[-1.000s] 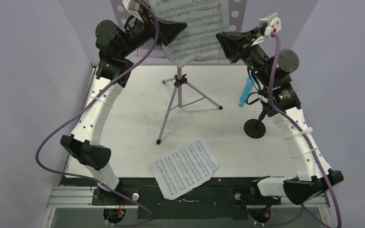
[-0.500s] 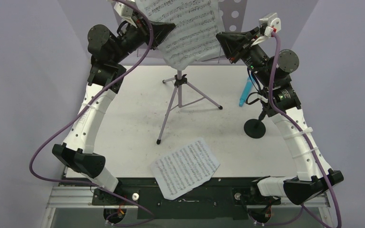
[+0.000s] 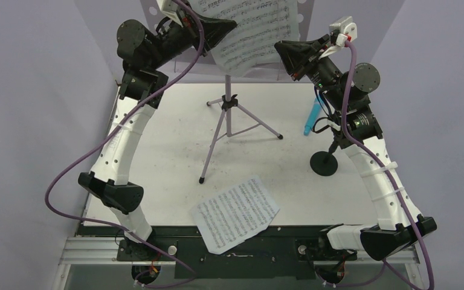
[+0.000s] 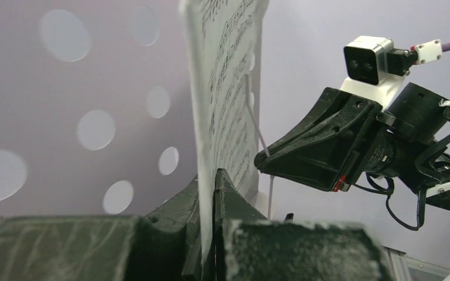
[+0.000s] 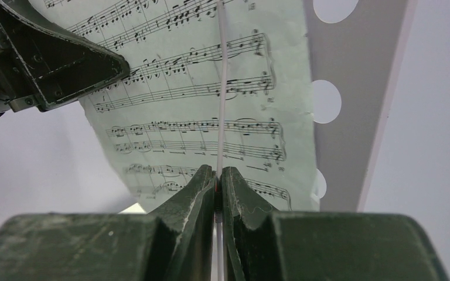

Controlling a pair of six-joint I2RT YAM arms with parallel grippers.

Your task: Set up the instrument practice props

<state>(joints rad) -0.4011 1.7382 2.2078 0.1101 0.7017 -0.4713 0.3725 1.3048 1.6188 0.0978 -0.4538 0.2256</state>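
The lilac tripod music stand [image 3: 228, 118] stands mid-table, its perforated desk [image 3: 302, 18] at the top edge. A white sheet-music page [image 3: 257, 36] rests upright against the desk. My left gripper [image 3: 234, 26] is shut on that page's left edge [image 4: 222, 88], which runs up between the closed jaws [image 4: 212, 182]. My right gripper [image 3: 277, 45] is shut on a thin pale wire holder [image 5: 222, 88] that crosses the front of the page [image 5: 176, 111]. Another page [image 3: 235, 212] lies flat near the front edge. The turquoise-blue microphone [image 3: 311, 118] and the black round-based mic stand [image 3: 324, 163] sit at the right.
Lilac walls close in the table on the left, right and rear. The tripod legs [image 3: 208, 157] spread over the table's middle. Both arms reach high toward the desk, with purple cables [image 3: 72, 175] looping beside them. A dark rail [image 3: 241, 251] runs along the near edge.
My left gripper has closed onto the page's edge. The left arm swung left and back, and the page shifted on the desk. The right arm stayed still.
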